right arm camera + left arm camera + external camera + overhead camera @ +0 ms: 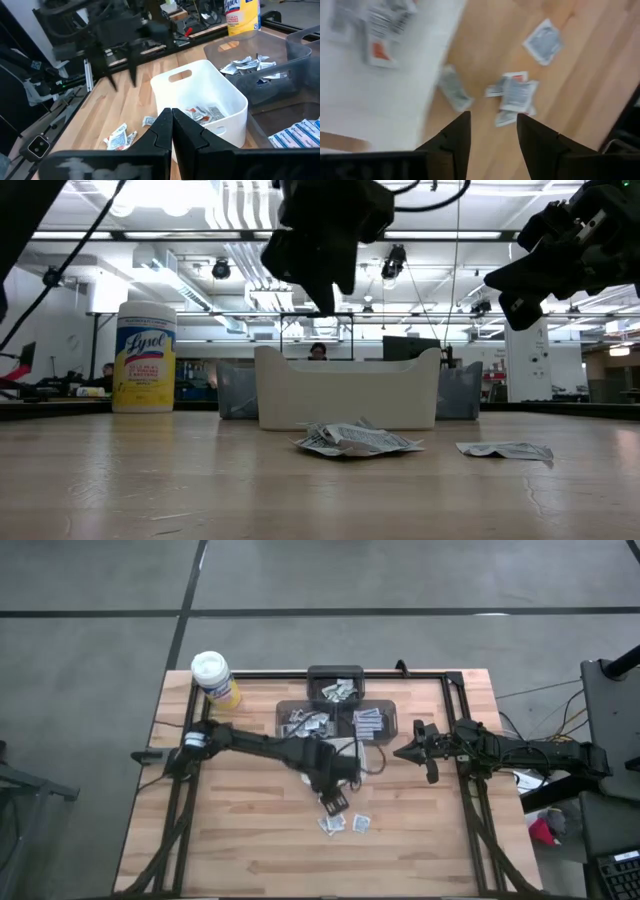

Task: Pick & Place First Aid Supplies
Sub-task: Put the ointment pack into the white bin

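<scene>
Packets [512, 97]: loose on the tabletop [250, 840].
Left pincer [492, 135]: open, empty, above packets.
Right pincer [172, 127]: closed, waiting.
Tip: drop straight, pinch one packet.

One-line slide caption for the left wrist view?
Left end effector, fingers apart and empty, above loose first aid packets on the wooden table beside the white dish.
</scene>
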Available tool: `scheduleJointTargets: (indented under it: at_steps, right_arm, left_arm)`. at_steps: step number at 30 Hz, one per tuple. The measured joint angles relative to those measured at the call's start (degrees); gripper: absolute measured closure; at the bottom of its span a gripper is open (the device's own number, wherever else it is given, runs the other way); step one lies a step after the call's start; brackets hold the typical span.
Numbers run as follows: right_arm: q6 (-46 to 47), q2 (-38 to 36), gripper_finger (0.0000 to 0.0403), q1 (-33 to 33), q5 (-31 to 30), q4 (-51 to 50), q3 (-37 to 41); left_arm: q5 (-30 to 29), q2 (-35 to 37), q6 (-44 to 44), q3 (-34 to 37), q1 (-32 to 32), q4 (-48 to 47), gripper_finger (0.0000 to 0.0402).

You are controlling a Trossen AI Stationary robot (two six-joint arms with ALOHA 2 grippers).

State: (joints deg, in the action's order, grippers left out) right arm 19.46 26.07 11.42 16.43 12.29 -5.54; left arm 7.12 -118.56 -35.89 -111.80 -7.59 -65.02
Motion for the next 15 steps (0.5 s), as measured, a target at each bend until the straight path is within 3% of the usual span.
scheduleJointTargets:
  at_steps: [7, 15]
  right_arm:
    - [0.0, 0.0, 0.0394, 0.0, 0.0, 0.0, 0.0]
    - [0.0, 0.0, 0.0394, 0.0, 0.0, 0.0, 0.0]
  left_arm:
    - [-2.3, -0.1, -15.0, 3.4, -5.1, 7.1, 0.0250]
    - [-5.1, -0.3, -23.4, 9.5, -8.7, 15.7, 0.0250]
